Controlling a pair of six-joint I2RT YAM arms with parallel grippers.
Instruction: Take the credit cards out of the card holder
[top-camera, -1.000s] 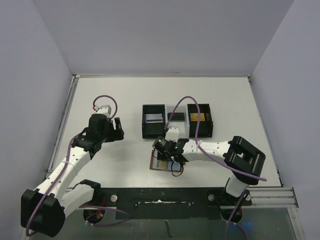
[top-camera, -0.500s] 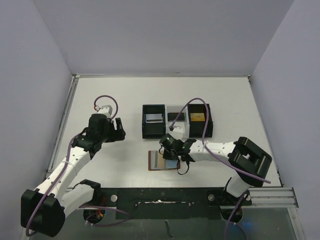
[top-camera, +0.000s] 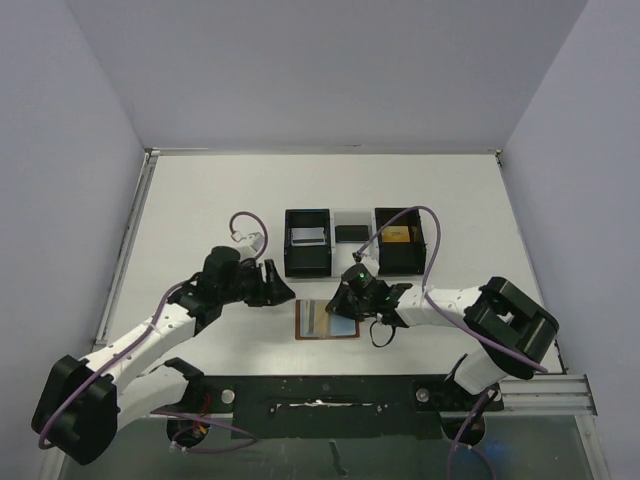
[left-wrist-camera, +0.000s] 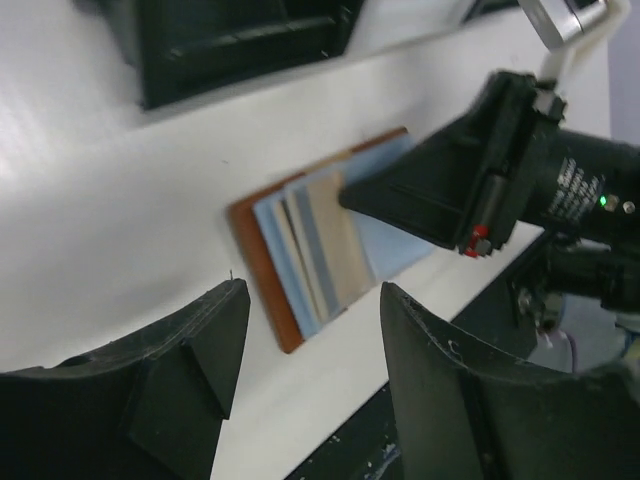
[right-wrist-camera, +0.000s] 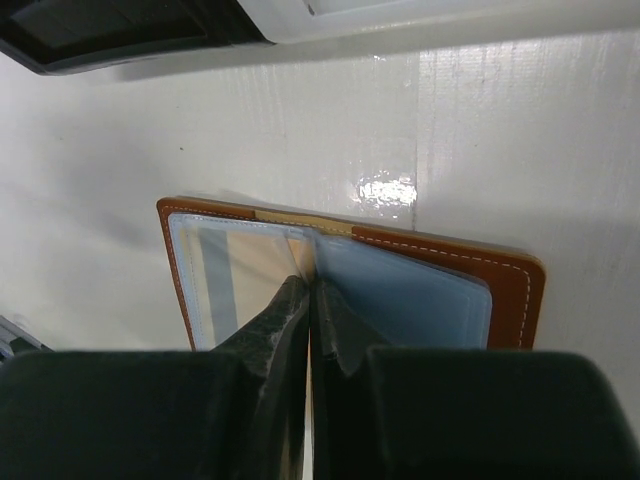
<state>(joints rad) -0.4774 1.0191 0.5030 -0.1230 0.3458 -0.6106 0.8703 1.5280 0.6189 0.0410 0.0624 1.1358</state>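
The brown leather card holder (top-camera: 318, 321) lies open on the table near the front edge, its blue-grey pockets up. It also shows in the left wrist view (left-wrist-camera: 300, 262) and the right wrist view (right-wrist-camera: 430, 290). My right gripper (top-camera: 347, 305) (right-wrist-camera: 312, 285) is shut at the fold between the two halves, with a thin pale leaf pinched edge-on between its fingers. Beige cards (right-wrist-camera: 250, 280) show in the left pockets. My left gripper (top-camera: 284, 292) (left-wrist-camera: 315, 295) is open and empty, just left of the card holder and above the table.
A black-and-white three-compartment tray (top-camera: 355, 218) stands behind the card holder. It holds a grey card (top-camera: 307, 236), a black one (top-camera: 351, 233) and a gold one (top-camera: 397, 235). The black front rail (top-camera: 320, 392) runs close below the card holder.
My left arm has swung right and forward, from the table's left side to just beside the card holder. My right gripper has stayed in place over the card holder.
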